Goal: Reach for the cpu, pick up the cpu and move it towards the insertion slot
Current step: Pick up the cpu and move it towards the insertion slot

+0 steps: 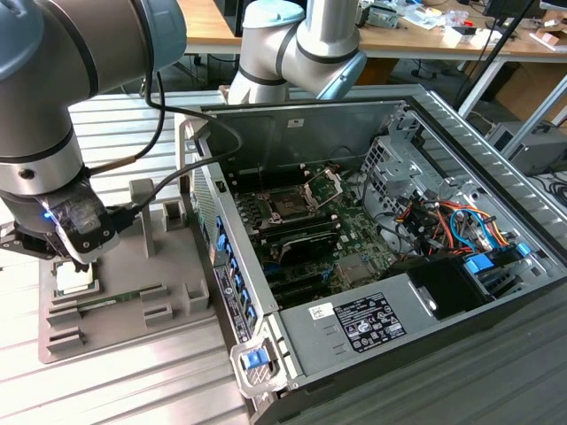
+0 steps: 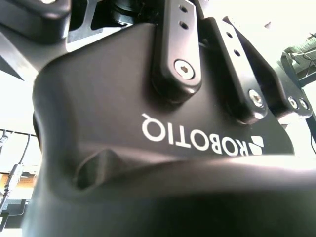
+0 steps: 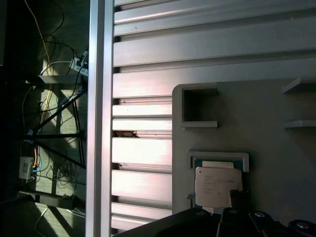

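Far over on the exterior view's left, the cpu (image 1: 74, 277) lies in a square pocket of the grey holder (image 1: 133, 261). I'd guess it's light and totally stiff, but the smooth metal top looks slippery and the underside is surely delicate. So I'd pinch it by two opposite edges and keep it level. The gripper (image 1: 81, 257) hangs right over it. In the first wrist view a dark part of the gripper overlaps one edge of the cpu (image 3: 217, 185). Honestly I can't tell if it's open, closed or already holding the cpu. Off to the right, the insertion slot (image 1: 289, 206) sits inside the open computer case (image 1: 292, 133), well apart from the cpu.
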`<state>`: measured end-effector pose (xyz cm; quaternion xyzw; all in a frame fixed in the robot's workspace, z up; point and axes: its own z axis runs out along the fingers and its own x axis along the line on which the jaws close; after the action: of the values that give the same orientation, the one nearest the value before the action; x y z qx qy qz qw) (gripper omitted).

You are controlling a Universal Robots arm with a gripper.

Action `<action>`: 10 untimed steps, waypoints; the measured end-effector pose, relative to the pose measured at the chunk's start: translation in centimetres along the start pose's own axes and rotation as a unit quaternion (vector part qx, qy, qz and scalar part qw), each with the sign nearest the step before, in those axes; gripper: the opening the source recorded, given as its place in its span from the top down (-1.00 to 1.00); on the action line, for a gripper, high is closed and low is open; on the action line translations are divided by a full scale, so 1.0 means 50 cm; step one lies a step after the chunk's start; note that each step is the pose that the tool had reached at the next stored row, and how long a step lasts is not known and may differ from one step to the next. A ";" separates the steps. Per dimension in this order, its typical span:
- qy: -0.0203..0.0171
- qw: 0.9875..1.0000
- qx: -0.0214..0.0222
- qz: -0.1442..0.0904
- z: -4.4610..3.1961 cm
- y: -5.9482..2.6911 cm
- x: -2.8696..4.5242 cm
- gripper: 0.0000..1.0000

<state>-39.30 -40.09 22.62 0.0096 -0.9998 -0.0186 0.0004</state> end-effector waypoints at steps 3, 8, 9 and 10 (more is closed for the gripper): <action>0.000 1.000 0.000 0.000 0.001 0.000 0.000 0.79; 0.000 1.000 0.000 0.000 0.002 0.000 0.000 0.79; 0.000 1.000 0.000 0.000 0.003 0.000 0.000 0.79; 0.000 1.000 0.000 0.000 0.003 0.000 0.000 0.79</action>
<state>-39.31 -40.09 22.46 0.0095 -0.9998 -0.0187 0.0004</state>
